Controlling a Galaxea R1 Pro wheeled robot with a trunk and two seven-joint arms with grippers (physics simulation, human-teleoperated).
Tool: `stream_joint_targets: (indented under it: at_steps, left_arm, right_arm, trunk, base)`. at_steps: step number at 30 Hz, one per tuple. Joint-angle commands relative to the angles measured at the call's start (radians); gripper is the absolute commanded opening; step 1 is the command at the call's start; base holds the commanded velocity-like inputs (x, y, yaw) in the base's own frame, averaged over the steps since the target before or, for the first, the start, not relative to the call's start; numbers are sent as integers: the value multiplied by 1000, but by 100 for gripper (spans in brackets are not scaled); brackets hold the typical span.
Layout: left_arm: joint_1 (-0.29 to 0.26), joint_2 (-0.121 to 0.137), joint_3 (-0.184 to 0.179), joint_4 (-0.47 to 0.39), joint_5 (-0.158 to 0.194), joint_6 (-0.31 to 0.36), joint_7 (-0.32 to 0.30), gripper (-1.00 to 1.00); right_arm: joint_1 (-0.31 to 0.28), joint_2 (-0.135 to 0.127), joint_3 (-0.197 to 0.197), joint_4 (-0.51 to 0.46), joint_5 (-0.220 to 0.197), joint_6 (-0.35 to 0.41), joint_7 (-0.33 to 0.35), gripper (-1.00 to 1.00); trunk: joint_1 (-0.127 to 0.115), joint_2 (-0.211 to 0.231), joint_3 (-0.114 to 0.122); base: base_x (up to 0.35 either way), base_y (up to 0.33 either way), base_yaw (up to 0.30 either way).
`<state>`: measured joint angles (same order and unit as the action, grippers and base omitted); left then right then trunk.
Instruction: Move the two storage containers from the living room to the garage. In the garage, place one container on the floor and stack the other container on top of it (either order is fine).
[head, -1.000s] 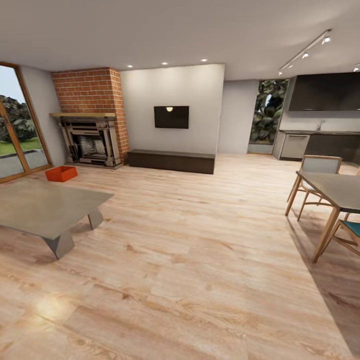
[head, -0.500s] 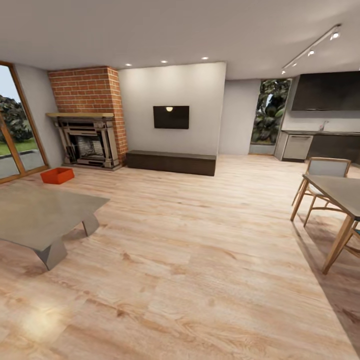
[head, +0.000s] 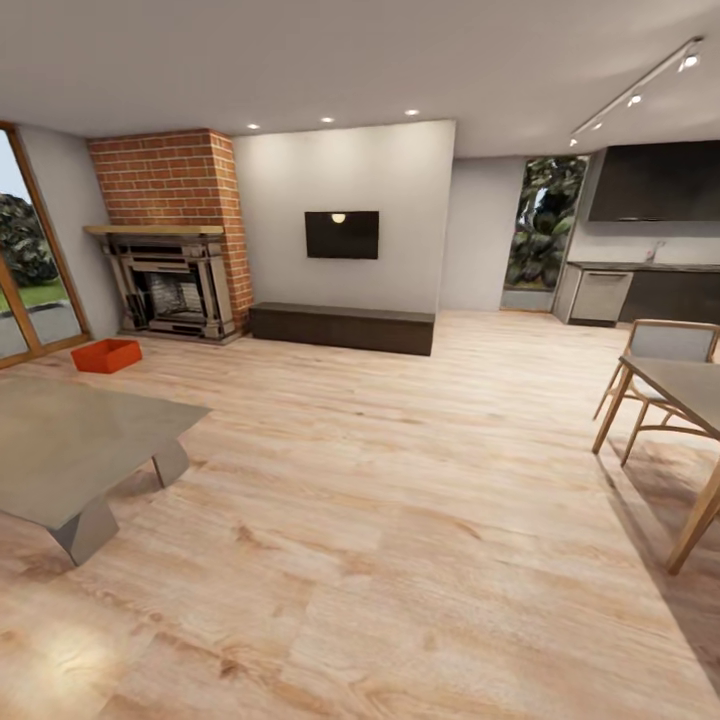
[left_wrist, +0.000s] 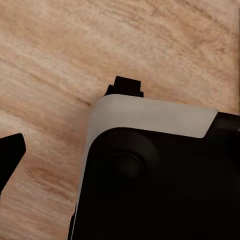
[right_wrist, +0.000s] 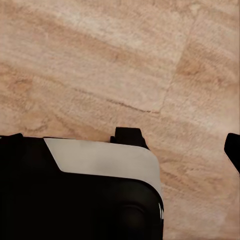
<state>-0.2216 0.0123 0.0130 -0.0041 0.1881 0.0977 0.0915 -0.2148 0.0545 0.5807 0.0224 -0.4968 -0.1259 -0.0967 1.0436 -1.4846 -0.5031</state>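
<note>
From the head view, one orange-red storage container (head: 106, 355) sits on the wood plank floor (head: 400, 520) beside the brick fireplace (head: 172, 240) (far left, beyond a grey low table (head: 70, 440)). Left wrist view: the left gripper (left_wrist: 70, 120) hangs over planks, fingers spread, holding nothing. Right wrist view: the right gripper (right_wrist: 182, 137) likewise, spread and empty.

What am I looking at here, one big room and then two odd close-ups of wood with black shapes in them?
These are simulator renders from a wheeled robot with two arms. The big picture comes from its head camera, looking across a living room: a brick fireplace, a long dark cabinet, a grey low table and one orange-red storage container on the wood floor near the fireplace. The close-ups come from cameras near each gripper. Each shows a black and white part of the robot above the planks, with dark fingertips of the left gripper and right gripper set apart, empty. Nothing is held.
</note>
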Motion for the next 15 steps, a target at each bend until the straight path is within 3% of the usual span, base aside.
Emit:
stream_joint_targets:
  at_steps: [1,15]
  left_arm:
    - [-1,0,1,-1,6,4,2,100]
    - [-1,0,1,-1,6,4,2,100]
  right_arm:
    - [-1,1,8,2,-9,-4,-1,100]
    - [-1,1,8,2,-9,-4,-1,100]
  trunk:
    - [1,0,-1]
    - [1,0,-1]
  base:
    - [322,0,0]
    - [322,0,0]
